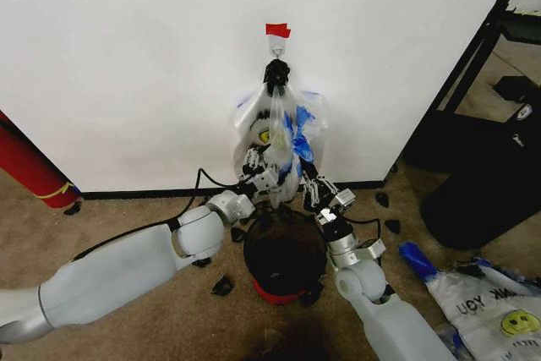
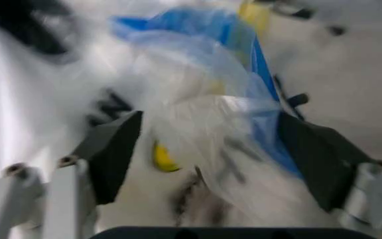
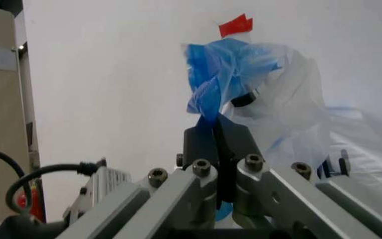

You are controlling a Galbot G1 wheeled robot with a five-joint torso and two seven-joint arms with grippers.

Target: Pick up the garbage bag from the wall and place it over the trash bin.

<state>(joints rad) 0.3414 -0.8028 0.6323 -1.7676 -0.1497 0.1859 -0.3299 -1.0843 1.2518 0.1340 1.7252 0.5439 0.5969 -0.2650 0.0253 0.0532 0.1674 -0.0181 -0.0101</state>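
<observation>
The garbage bag (image 1: 275, 124) hangs from a small hook under the red tape (image 1: 277, 30) on the white wall (image 1: 135, 65). It is translucent with blue strips and a yellow smiley. My left gripper (image 1: 256, 166) is at the bag's lower left. In the left wrist view it (image 2: 211, 154) stands open, with the bag (image 2: 204, 114) between its dark pads (image 2: 115, 154). My right gripper (image 1: 319, 190) is at the bag's lower right. The right wrist view shows it (image 3: 216, 144) shut on a blue strip of the bag (image 3: 221, 69). The round black trash bin (image 1: 283, 255) with a red base stands on the carpet right below both grippers.
A much bigger black container (image 1: 486, 183) stands at the right, beside a black frame (image 1: 473, 57). Another printed bag (image 1: 490, 302) lies on the floor at the lower right. A red cylinder (image 1: 30, 166) leans at the left. Small black scraps (image 1: 222, 286) dot the carpet.
</observation>
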